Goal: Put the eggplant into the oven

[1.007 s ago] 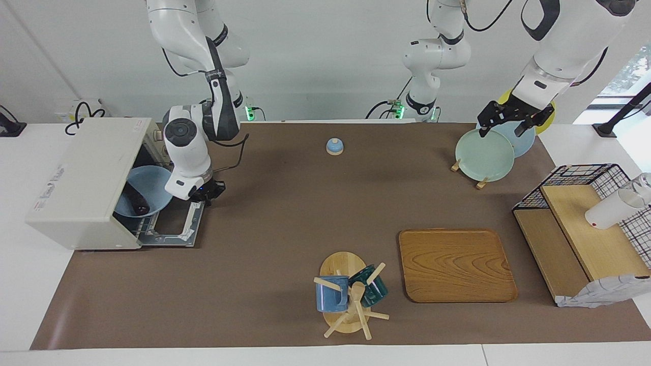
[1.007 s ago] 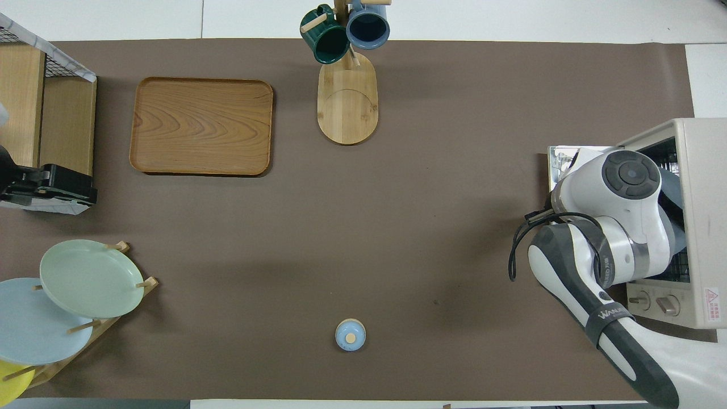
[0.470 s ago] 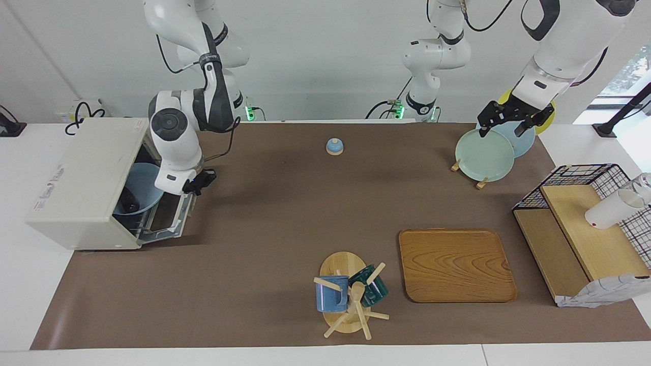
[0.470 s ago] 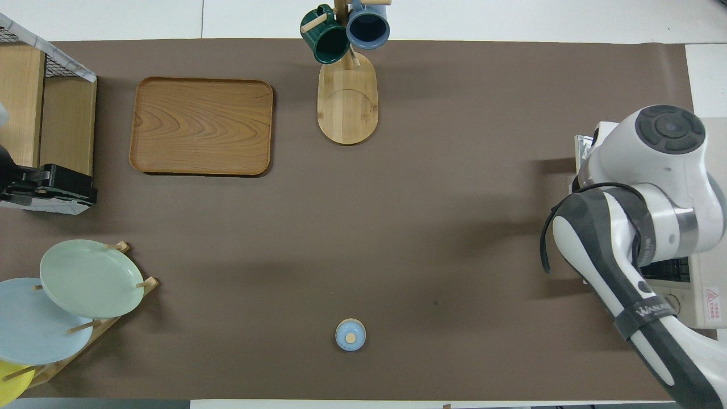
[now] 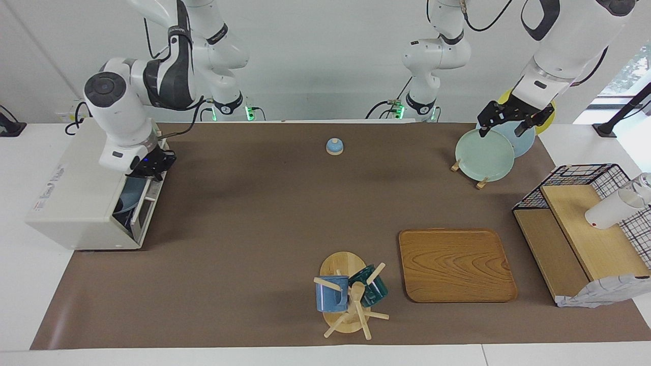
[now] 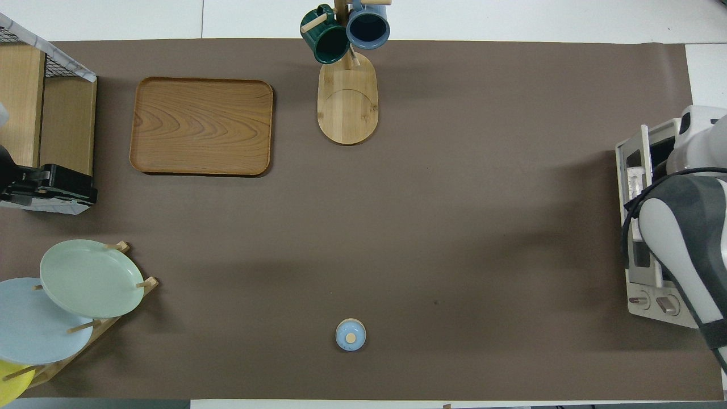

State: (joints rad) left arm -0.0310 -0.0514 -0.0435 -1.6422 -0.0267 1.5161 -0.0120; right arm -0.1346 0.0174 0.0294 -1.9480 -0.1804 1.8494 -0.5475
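Note:
The cream-white oven (image 5: 76, 193) stands at the right arm's end of the table. Its glass door (image 5: 142, 203) is tilted up and stands almost closed. My right gripper (image 5: 152, 163) is shut and rests against the door's top edge. Through the narrow gap a bit of a blue plate (image 5: 124, 201) shows inside. The eggplant is hidden. In the overhead view the right arm covers much of the oven (image 6: 653, 295) and hides the gripper. My left gripper (image 5: 508, 122) waits open over the plate rack.
A small blue bell (image 5: 334, 146) sits close to the robots. A mug tree (image 5: 351, 295) and a wooden tray (image 5: 455, 264) lie farther out. The plate rack (image 5: 483, 155) and a wire shelf (image 5: 585, 223) with a white cup (image 5: 610, 211) stand at the left arm's end.
The right gripper has swung the oven door up from lying flat to nearly closed, hiding the eggplant and most of the blue plate. The left arm has not moved.

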